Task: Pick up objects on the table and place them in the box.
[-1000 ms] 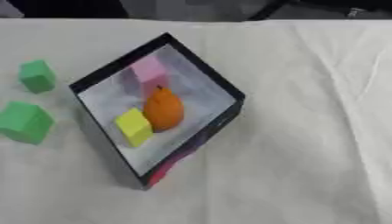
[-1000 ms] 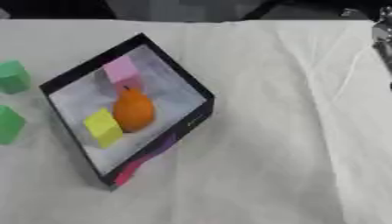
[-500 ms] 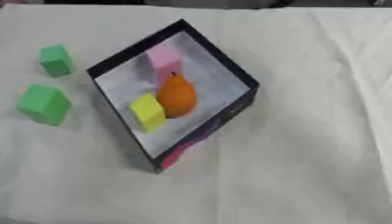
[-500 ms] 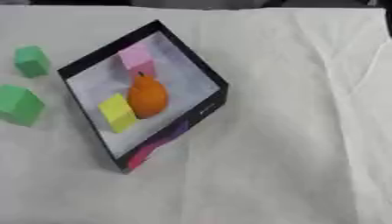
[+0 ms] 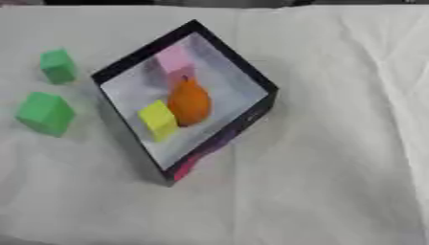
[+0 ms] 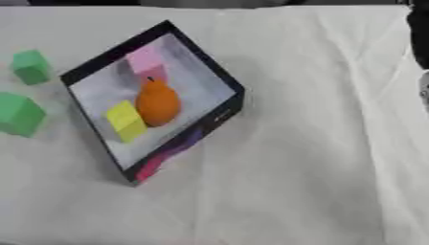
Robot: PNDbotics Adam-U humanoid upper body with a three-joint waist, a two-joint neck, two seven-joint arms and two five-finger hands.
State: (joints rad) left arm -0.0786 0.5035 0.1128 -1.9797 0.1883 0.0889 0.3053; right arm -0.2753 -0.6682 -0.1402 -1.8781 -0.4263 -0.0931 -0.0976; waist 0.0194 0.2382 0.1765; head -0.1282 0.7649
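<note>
**Right hand showing only at the edge as two green blocks are lying outside the box**

Right hand (image 6: 421,38) is showing only as a dark sliver at the right eye view's far right edge; whether its fingers are apart or together cannot be told. The black box (image 5: 228,133) is sitting well to its left on the white cloth (image 5: 335,167), holding a pink block (image 5: 174,60), an orange fruit (image 5: 188,101) and a yellow block (image 5: 157,119). Farther left still, the smaller green block (image 5: 57,64) and the larger green block (image 5: 44,112) are lying outside the box.
</note>
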